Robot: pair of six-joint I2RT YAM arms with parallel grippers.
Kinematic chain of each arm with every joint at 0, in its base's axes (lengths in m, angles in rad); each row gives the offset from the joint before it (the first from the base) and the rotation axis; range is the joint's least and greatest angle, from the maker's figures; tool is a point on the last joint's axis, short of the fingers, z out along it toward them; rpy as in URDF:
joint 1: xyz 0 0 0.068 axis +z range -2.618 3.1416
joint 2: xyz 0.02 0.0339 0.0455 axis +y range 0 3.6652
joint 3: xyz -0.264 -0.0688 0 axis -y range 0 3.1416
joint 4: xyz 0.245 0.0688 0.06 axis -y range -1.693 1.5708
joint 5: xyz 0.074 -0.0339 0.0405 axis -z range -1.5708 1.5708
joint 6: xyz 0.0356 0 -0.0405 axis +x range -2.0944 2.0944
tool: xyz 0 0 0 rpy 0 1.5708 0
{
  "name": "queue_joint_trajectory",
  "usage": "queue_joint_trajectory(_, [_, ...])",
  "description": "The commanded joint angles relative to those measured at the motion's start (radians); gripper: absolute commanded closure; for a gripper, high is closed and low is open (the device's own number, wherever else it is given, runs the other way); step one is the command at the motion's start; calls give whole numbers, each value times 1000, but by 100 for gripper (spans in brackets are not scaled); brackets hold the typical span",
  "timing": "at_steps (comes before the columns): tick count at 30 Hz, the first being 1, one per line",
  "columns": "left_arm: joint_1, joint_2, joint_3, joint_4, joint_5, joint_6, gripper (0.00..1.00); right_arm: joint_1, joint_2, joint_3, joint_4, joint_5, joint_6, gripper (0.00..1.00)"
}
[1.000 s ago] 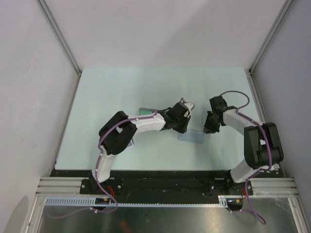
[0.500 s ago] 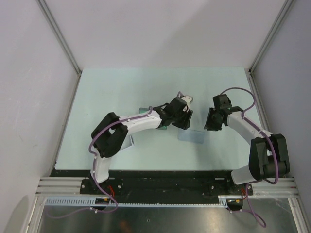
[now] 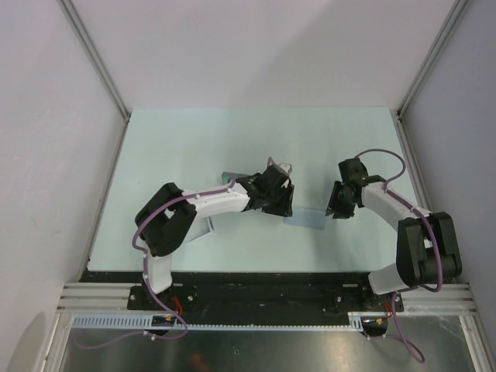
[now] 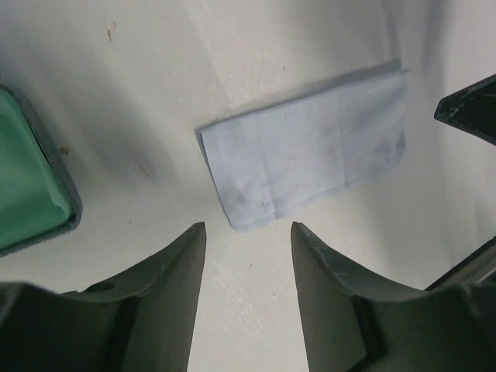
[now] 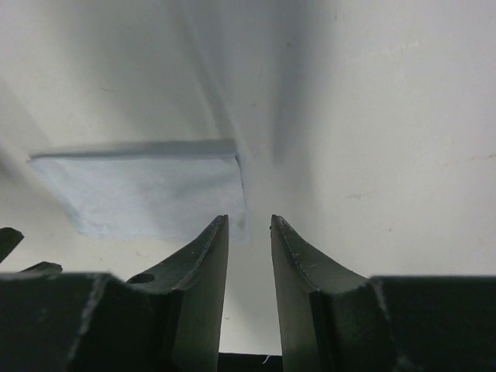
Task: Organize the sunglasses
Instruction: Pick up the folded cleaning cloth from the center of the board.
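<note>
Because the sunglasses show in no view, axis cannot be told | left gripper [image 4: 248, 226] jaws apart, empty | right gripper [image 5: 248, 218] jaws slightly apart, at cloth [image 5: 147, 186] corner | case [image 4: 27, 178] cropped

Grey-blue cloth [image 4: 310, 147] lies flat on the pale bench [image 3: 194, 139] as a neat oblong, one short edge slightly rumpled. Case [image 4: 27, 178] sits near it but apart, at the left edge of the left wrist view. It shows a green face and dark grey rim and is mostly cut off by the frame.

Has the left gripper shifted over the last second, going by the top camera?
Yes. The left gripper has moved leftward relative to the cloth, which has stayed put.
</note>
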Motion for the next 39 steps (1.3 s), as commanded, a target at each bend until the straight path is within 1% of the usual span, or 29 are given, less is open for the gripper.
queue_joint_trajectory(1, [2,4,3,-3,-1,-44,47,-5,3,-32,16,-10,28,66])
queue_joint_trajectory(7, [2,44,49,-3,5,-37,53,-5,4,-62,45,-8,34,66])
queue_joint_trajectory(14, [2,81,69,-3,5,-49,54,-5,25,-68,62,-2,34,66])
queue_joint_trajectory(18, [2,92,64,-6,14,-52,54,-5,39,-70,71,-15,26,63])
queue_joint_trajectory(20, [3,100,64,-6,23,-54,53,-6,47,-68,74,-19,26,57])
queue_joint_trajectory(25, [3,120,83,-6,43,-54,56,-5,65,-70,76,-27,25,56])
queue_joint_trajectory(27, [3,124,86,-6,49,-55,57,-6,75,-70,79,-30,23,56])
queue_joint_trajectory(31, [3,127,81,-8,49,-54,64,-5,82,-70,88,-47,22,59])
queue_joint_trajectory(39, [3,126,77,-9,45,-54,67,5,119,-72,113,-104,15,68])
